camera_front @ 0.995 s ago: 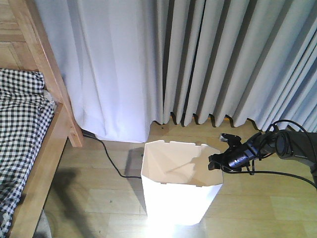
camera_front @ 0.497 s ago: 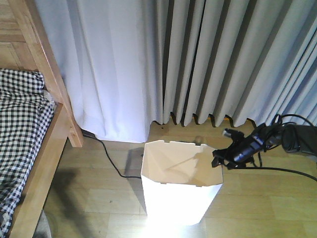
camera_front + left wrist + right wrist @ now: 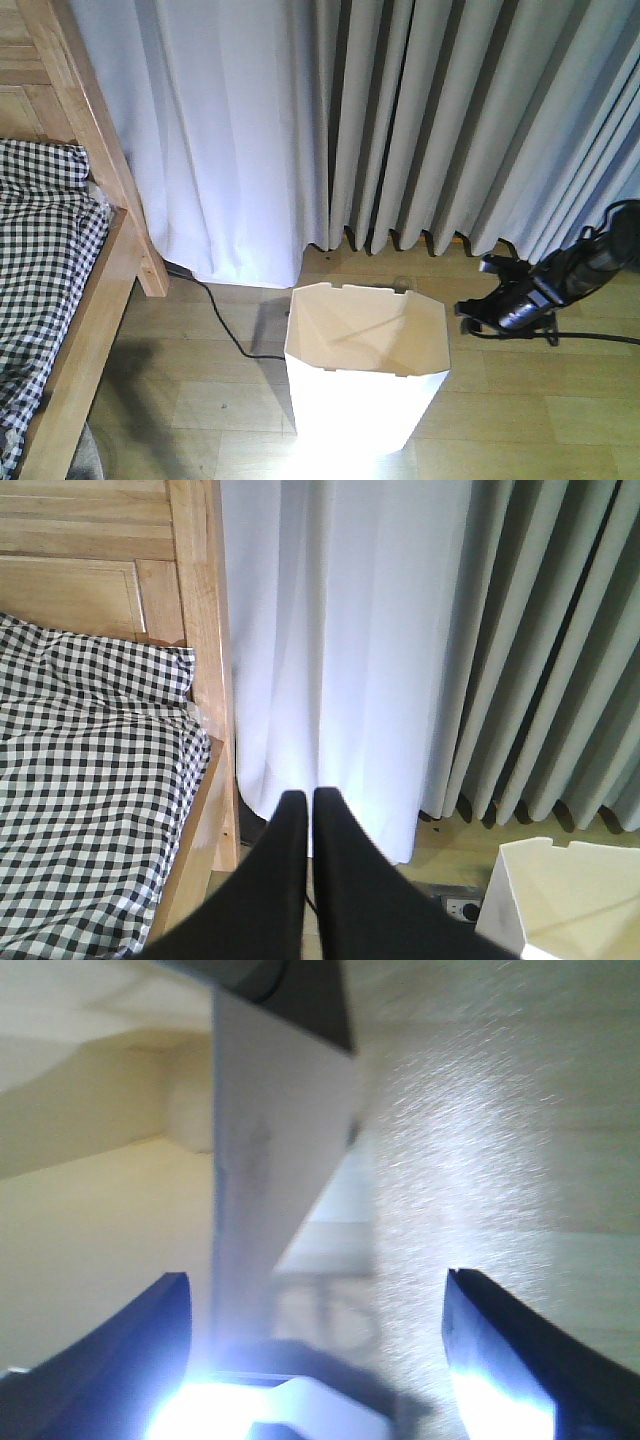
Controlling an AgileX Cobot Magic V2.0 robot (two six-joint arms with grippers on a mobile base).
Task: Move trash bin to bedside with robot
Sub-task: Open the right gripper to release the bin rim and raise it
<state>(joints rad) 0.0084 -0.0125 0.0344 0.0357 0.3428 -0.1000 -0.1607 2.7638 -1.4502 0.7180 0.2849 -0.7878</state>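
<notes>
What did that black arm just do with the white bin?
The right gripper has moved away from the trash bin: a second ago it sat at the bin's right rim, and it has since pulled back to the right, clear of it, fingers open. The bin, the bed and the left gripper have not moved.

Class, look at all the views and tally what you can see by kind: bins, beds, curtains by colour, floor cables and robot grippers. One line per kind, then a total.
Trash bin: 1
Bed: 1
White curtain: 1
Grey curtain: 1
Floor cable: 1
Grippers: 2, the left gripper and the right gripper
Total: 7
</notes>
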